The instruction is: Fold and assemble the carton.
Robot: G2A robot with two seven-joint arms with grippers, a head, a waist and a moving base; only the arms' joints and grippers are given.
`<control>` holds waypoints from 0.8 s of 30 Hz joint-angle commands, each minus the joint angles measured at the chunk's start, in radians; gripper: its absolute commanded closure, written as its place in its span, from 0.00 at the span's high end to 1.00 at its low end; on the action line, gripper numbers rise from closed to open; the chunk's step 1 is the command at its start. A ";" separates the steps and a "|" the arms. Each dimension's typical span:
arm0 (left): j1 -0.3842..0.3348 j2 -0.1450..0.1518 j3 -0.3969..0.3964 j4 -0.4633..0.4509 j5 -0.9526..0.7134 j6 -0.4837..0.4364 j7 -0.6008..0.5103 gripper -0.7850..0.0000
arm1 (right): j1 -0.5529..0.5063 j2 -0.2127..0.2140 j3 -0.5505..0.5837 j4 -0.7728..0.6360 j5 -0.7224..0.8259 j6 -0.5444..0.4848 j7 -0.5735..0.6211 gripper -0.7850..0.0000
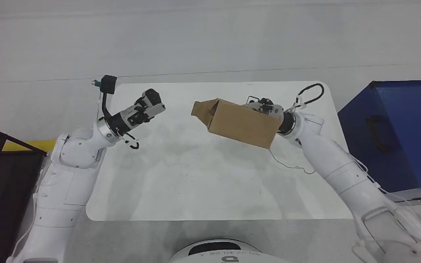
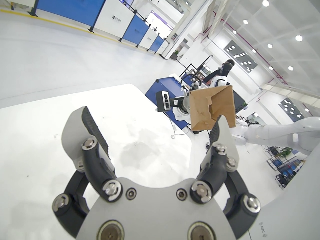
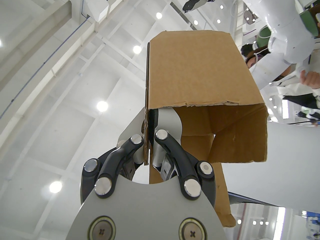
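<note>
A brown cardboard carton [image 1: 238, 122] hangs in the air above the back right of the white table [image 1: 197, 184], opened into a rectangular tube with its flaps partly folded at the end facing left. My right gripper [image 3: 148, 126] is shut on one wall of the carton [image 3: 195, 76] at its open near end, one finger inside and one outside. My left gripper [image 1: 155, 105] is raised over the back left of the table, open and holding nothing, pointing toward the carton [image 2: 212, 106] with a gap between them. Its ribbed fingers [image 2: 95, 128] stand wide apart.
A dark blue bin [image 1: 388, 131] stands off the table's right edge. A dark frame with a yellow strip [image 1: 16, 158] sits by the left edge. A thin white cable [image 1: 293, 164] trails from the right arm over the table.
</note>
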 commanded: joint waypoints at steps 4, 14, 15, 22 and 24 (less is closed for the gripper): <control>-0.046 -0.001 0.014 0.036 -0.027 0.009 -0.021 1.00 | 0.062 0.008 -0.090 -0.019 0.172 0.095 -0.092 0.00; -0.084 -0.007 0.067 0.040 -0.006 0.000 -0.042 1.00 | 0.107 0.021 -0.157 -0.037 0.262 0.129 -0.126 0.00; -0.084 -0.007 0.067 0.040 -0.006 0.000 -0.042 1.00 | 0.107 0.021 -0.157 -0.037 0.262 0.129 -0.126 0.00; -0.084 -0.007 0.067 0.040 -0.006 0.000 -0.042 1.00 | 0.107 0.021 -0.157 -0.037 0.262 0.129 -0.126 0.00; -0.084 -0.007 0.067 0.040 -0.006 0.000 -0.042 1.00 | 0.107 0.021 -0.157 -0.037 0.262 0.129 -0.126 0.00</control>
